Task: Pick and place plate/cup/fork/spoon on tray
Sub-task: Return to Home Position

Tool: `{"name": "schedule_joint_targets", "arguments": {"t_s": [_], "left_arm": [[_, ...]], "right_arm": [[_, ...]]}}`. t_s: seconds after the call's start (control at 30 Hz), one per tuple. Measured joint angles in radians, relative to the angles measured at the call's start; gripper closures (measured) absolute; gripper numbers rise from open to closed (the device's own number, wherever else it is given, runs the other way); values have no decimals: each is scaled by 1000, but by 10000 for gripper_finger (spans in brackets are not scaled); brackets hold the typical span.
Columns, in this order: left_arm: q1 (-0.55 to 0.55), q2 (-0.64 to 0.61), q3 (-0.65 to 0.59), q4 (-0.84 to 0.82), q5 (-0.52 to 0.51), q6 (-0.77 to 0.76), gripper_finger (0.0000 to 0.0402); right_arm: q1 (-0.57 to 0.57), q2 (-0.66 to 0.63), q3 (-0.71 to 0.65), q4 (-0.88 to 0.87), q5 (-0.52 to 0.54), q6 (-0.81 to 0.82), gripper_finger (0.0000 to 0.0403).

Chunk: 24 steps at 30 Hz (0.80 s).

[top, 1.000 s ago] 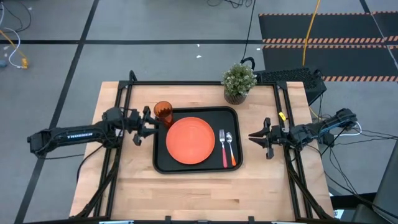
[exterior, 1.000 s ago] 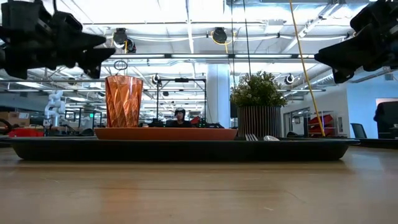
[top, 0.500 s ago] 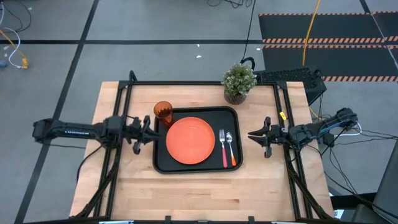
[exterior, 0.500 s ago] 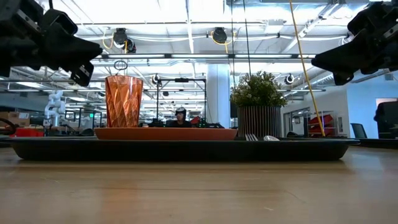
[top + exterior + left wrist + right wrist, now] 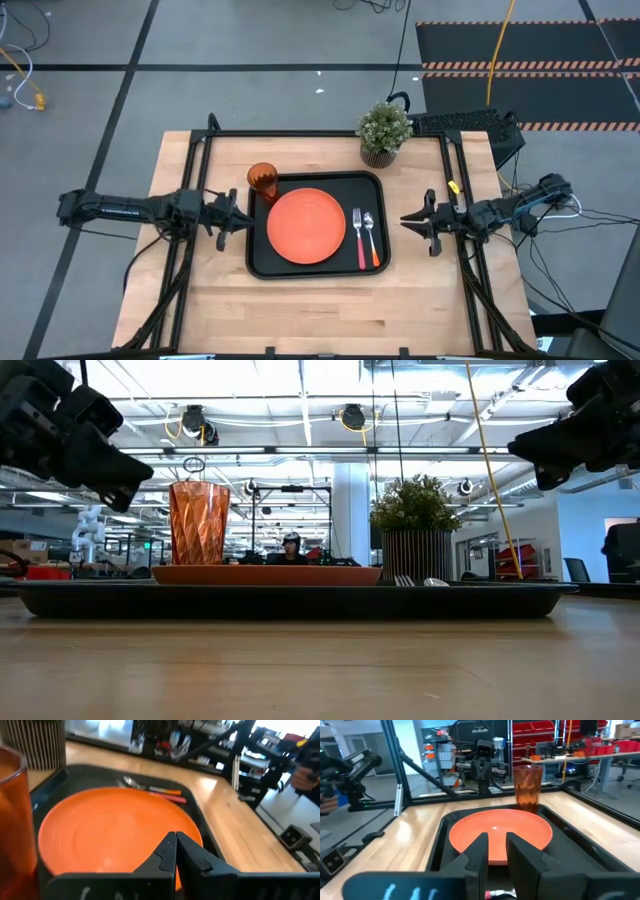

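The black tray (image 5: 258,262) lies in the middle of the table. The orange plate (image 5: 306,226) lies flat on it. The amber cup (image 5: 262,180) stands upright in the tray's far left corner. The fork (image 5: 359,238), with its pinkish-red handle, and the orange-handled spoon (image 5: 372,238) lie side by side right of the plate. My left gripper (image 5: 243,213) hovers shut just left of the tray, its fingertips (image 5: 176,842) together and pointing at the plate. My right gripper (image 5: 405,217) hovers right of the tray, slightly open with nothing between its fingers (image 5: 479,851).
A potted green plant (image 5: 384,130) stands at the table's far edge, behind the tray's right corner. Black frame rails (image 5: 196,160) run along the table's left, right and far sides. Bare wood (image 5: 320,310) stretches from the tray to the near edge.
My left gripper has shut its fingers on nothing. It has sunk lower and moved a little toward the near edge. The cup stands where it was.
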Motion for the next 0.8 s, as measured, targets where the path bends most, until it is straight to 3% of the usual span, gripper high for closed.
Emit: {"name": "schedule_joint_targets", "arguments": {"t_s": [0.17, 0.3, 0.47, 0.6, 0.8], "left_arm": [[-10, -148, 134, -373, -50, -16, 398], [-37, -268, 153, -456, -70, -18, 399], [-74, -339, 51, -374, -124, -50, 399], [-112, -322, -28, -100, -142, 44, 399], [-142, -294, -37, -68, -226, 91, 399]], "right_arm": [[16, -56, 47, -96, -1, -3, 365], [24, -98, 52, -144, -1, 4, 398], [24, -82, 19, -112, -2, 44, 402], [24, -73, 4, -75, -2, 42, 402], [24, -36, -13, -37, 1, 33, 403]]}}
